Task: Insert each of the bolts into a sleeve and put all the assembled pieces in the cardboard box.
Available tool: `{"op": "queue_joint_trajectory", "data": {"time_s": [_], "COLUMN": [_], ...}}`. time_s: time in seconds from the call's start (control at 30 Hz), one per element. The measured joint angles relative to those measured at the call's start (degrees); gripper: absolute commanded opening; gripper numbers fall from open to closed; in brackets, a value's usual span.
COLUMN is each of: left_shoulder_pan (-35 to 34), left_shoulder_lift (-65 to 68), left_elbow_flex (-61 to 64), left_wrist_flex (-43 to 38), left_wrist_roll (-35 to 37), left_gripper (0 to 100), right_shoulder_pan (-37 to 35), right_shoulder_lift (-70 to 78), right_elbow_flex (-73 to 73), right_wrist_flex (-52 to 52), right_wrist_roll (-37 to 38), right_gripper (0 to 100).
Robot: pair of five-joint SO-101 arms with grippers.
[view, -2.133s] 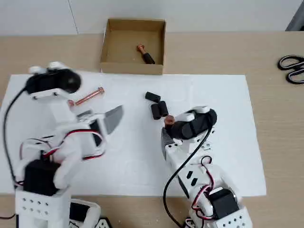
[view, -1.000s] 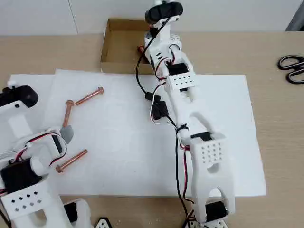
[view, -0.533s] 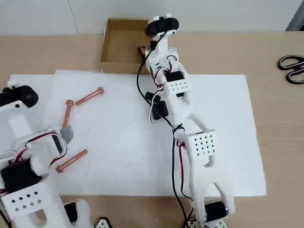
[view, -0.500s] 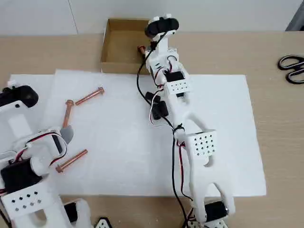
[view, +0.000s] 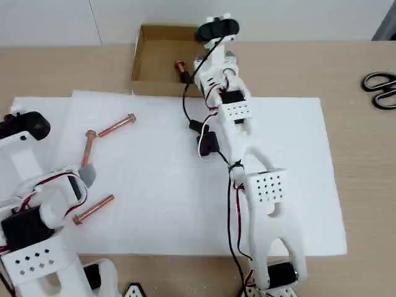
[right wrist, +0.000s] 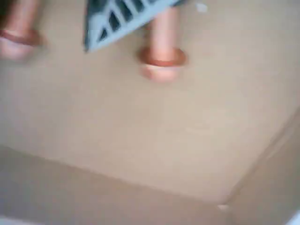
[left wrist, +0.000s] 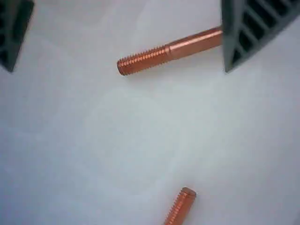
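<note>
My right gripper (view: 195, 64) hangs over the cardboard box (view: 154, 46) at the back of the table. In the right wrist view it (right wrist: 140, 28) is open over a copper bolt (right wrist: 161, 58) whose head pokes out just above the box floor. A second bolt head (right wrist: 16, 42) lies close by; in the high view this assembled piece (view: 182, 69) rests in the box with its black sleeve. My left gripper (left wrist: 122, 28) stands open over the white mat, one finger (left wrist: 253, 28) covering a loose bolt (left wrist: 164, 51). Three bare bolts (view: 116, 125) (view: 88, 148) (view: 93, 209) lie at the left. Three black sleeves (view: 197, 127) (view: 207, 142) sit beside the right arm.
The white foam mat (view: 154, 204) covers most of the table. Scissors (view: 380, 90) lie on bare wood at the far right. The right arm stretches from the front edge to the box across the mat's middle. Another bolt tip (left wrist: 180, 206) shows near the left gripper.
The right arm swung from the mat's middle out to the box with its bolt, and the left arm drew back to the left. In the last half second the right gripper shifted slightly right.
</note>
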Motion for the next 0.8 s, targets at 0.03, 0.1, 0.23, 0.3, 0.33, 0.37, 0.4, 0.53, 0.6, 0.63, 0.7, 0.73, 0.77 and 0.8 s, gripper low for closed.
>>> {"op": "queue_joint_trajectory", "data": {"time_s": [0.03,0.1,0.23,0.3,0.33,0.37,0.4,0.53,0.6,0.63,0.7,0.73,0.77,0.8], "left_shoulder_pan": [0.0,0.0,0.0,0.0,0.0,0.0,0.0,0.0,0.0,0.0,0.0,0.0,0.0,0.0], "left_shoulder_lift": [0.0,0.0,0.0,0.0,0.0,0.0,0.0,0.0,0.0,0.0,0.0,0.0,0.0,0.0], "left_elbow_flex": [0.0,0.0,0.0,0.0,0.0,0.0,0.0,0.0,0.0,0.0,0.0,0.0,0.0,0.0], "left_wrist_flex": [0.0,0.0,0.0,0.0,0.0,0.0,0.0,0.0,0.0,0.0,0.0,0.0,0.0,0.0], "left_wrist_roll": [0.0,0.0,0.0,0.0,0.0,0.0,-0.1,-0.1,-0.1,-0.1,-0.1,-0.1,-0.1,-0.1], "left_gripper": [27,27,27,27,27,27,27,27,27,27,27,27,27,27], "right_shoulder_pan": [0.6,1.8,2.8,2.5,2.5,2.5,2.5,2.5,2.5,2.5,2.5,2.3,2.0,1.5], "right_shoulder_lift": [-1.3,-5.5,-15.2,-19.2,-21.0,-22.6,-24.0,-28.5,-30.6,-31.6,-33.7,-34.7,-35.9,-36.9], "right_elbow_flex": [0.0,0.0,0.0,0.0,0.0,0.0,0.0,0.0,0.0,0.0,-0.1,-0.1,-0.1,-0.1], "right_wrist_flex": [1.6,6.2,19.5,26.6,30.4,33.8,37.1,45.9,49.1,50.8,54.7,57.0,59.3,62.1], "right_wrist_roll": [0.0,0.0,0.0,0.0,0.0,0.0,0.0,0.0,0.0,0.0,0.0,0.0,0.0,0.0], "right_gripper": [26.6,26.6,26.6,26.6,26.6,26.6,26.6,26.7,26.7,26.7,26.7,26.6,26.6,26.6]}}
